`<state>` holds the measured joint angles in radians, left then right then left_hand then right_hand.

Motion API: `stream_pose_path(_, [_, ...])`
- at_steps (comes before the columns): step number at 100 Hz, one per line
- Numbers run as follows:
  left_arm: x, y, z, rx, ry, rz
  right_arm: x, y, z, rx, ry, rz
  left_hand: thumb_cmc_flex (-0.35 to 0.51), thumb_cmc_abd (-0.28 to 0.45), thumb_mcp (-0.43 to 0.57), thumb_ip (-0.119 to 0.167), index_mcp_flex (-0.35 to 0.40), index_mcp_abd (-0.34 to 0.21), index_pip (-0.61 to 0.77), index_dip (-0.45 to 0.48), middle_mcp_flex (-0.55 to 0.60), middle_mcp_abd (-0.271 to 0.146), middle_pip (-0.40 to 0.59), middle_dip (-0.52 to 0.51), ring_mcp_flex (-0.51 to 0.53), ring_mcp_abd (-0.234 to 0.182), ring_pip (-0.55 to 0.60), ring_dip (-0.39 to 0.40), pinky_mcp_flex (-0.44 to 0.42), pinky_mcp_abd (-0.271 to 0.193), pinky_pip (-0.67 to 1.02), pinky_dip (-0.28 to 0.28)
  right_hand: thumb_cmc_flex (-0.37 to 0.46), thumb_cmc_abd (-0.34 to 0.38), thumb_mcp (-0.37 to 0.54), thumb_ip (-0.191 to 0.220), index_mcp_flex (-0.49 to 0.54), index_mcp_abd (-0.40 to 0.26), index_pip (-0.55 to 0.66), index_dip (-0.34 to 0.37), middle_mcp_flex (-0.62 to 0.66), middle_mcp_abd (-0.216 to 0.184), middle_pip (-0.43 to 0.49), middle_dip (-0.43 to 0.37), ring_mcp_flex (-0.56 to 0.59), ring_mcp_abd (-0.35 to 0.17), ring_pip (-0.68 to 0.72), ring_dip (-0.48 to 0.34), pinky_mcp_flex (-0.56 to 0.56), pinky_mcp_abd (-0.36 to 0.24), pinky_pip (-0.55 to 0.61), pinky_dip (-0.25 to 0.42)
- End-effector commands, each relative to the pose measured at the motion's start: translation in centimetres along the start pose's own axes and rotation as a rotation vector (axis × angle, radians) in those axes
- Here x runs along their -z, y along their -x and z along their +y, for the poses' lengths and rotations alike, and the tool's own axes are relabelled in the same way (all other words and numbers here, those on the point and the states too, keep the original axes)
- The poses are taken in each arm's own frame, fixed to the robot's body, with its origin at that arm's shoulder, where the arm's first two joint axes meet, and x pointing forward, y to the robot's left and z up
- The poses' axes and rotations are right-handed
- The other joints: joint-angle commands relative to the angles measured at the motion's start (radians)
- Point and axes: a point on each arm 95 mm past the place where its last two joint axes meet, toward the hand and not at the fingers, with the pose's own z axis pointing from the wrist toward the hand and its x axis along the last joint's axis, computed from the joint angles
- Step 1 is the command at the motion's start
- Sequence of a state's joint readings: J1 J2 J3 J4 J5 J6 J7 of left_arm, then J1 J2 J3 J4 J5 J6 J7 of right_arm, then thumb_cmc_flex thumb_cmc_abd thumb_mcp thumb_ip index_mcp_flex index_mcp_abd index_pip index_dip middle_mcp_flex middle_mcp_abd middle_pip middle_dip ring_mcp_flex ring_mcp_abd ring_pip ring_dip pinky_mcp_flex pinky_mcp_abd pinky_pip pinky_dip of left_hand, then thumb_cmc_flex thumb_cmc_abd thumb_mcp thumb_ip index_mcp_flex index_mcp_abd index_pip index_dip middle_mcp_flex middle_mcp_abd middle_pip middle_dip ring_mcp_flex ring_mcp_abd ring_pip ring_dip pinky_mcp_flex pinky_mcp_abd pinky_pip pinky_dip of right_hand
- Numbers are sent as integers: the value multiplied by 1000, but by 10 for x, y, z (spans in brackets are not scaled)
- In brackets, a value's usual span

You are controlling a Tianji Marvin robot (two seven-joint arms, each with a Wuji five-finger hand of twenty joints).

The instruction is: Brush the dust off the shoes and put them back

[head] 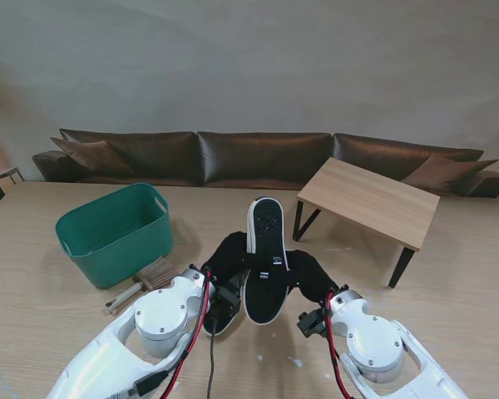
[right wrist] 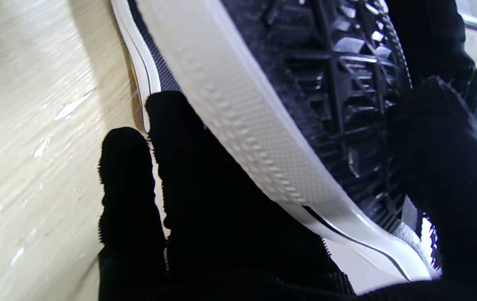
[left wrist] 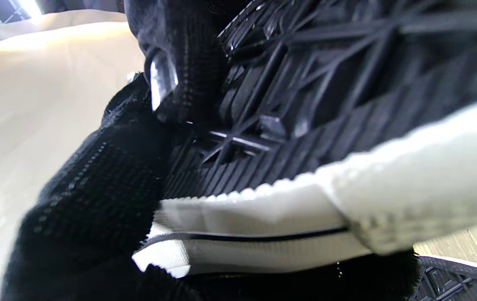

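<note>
Black-soled shoe (head: 264, 264) stands tilted, sole toward me, at the table's (head: 449, 299) middle, gripped by my left hand (head: 229, 264) and right hand (head: 314, 278) from either side. A second shoe (head: 220, 314) lies beneath my left hand; the brush (head: 141, 283) rests beside the bin (head: 116, 233). If I free my left hand for the brush, one side grip may let the shoe twist and drop.
</note>
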<state>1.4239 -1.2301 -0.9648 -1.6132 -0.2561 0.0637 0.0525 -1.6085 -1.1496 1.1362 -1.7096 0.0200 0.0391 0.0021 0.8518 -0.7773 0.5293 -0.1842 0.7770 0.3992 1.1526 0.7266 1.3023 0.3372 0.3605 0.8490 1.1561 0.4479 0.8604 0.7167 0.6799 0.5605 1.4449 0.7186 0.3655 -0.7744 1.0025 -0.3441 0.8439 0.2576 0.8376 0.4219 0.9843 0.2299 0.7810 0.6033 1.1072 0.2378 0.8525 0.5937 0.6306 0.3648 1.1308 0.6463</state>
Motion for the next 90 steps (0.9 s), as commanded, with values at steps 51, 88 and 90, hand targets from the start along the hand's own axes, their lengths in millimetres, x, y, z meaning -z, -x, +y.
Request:
stream_pose_path(51, [2,1,7,-20,26,-43,5,5,-17,-231,31,17,100,180,35,60,57,-164,-588,-134,-262,4,-47,-209,-229,39,-38,58,-332,-60,-159,74,211,-65,333,62,238,-113,299,174,277,24,8,154,189,58,326,116,83,52,222,-13])
stream_pose_path(88, [6,-2,1,-51,14,-54,8,10,-16,-289,22,9,-55,262,91,95,23,-207,-932,-299,-424,55,-211,-421,-382,98,-309,-60,-445,-47,-368,37,221,-50,334,65,236,-96,297,184,273,35,-2,178,187,68,333,119,77,54,218,-7])
stream_pose_path(90, [6,-3,1,-53,12,-54,8,10,-16,-291,22,8,-57,263,87,95,21,-210,-934,-302,-428,60,-215,-428,-386,102,-318,-65,-448,-46,-375,34,221,-48,334,65,236,-96,297,185,270,35,-3,178,187,68,333,119,76,54,217,-7])
